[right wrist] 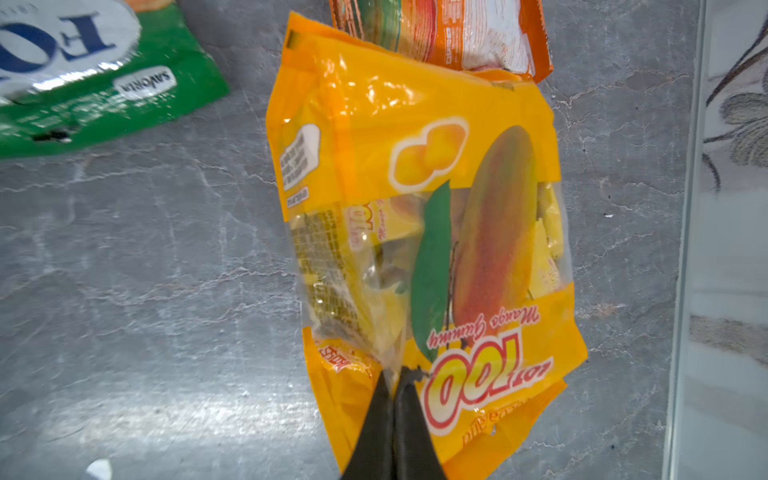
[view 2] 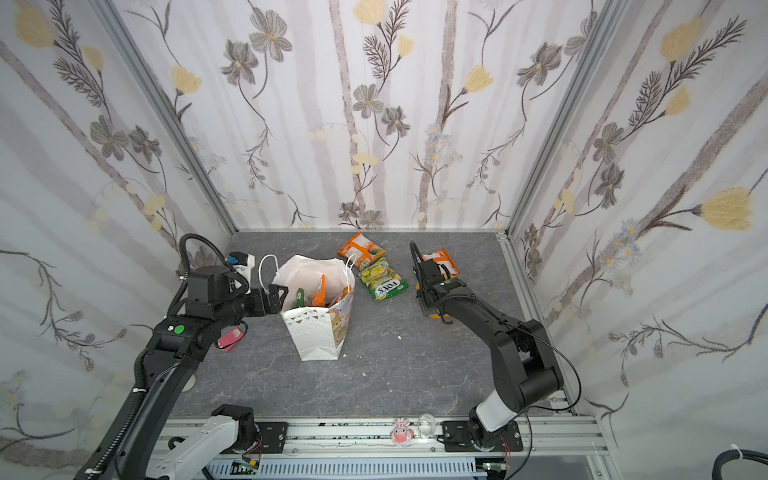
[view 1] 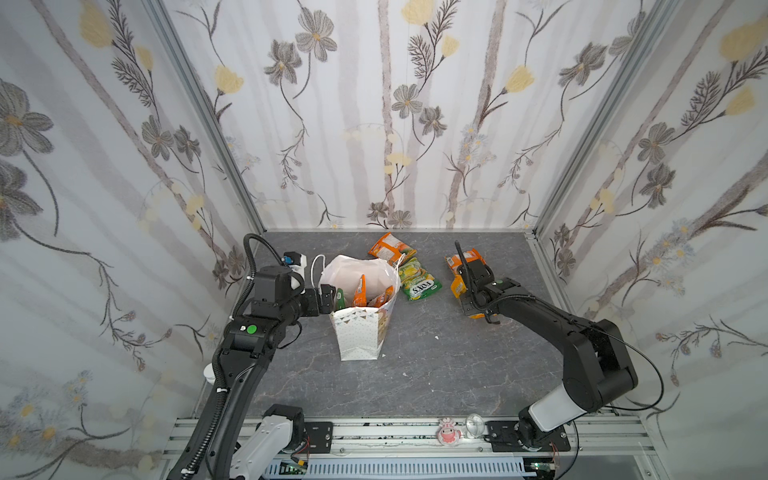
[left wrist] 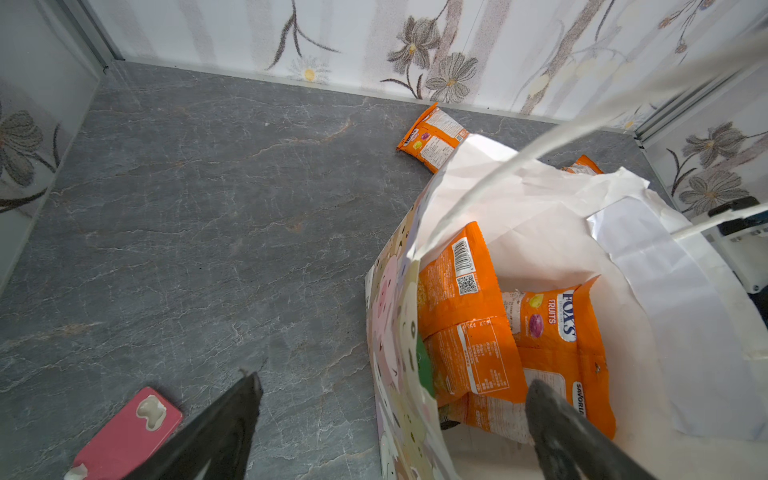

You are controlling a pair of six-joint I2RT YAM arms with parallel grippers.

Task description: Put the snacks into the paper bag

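The white paper bag stands open at mid-table, with several orange snacks and a green one inside. My left gripper is open and straddles the bag's left wall, one finger inside and one outside. My right gripper is shut on the edge of a yellow mango gummy packet, right of the bag. That packet overlaps an orange packet. A green packet and another orange packet lie behind the bag.
A pink flat case lies on the grey table left of the bag. A white device sits on my left wrist. Patterned walls close in three sides, and an aluminium rail with a pink figure runs along the front.
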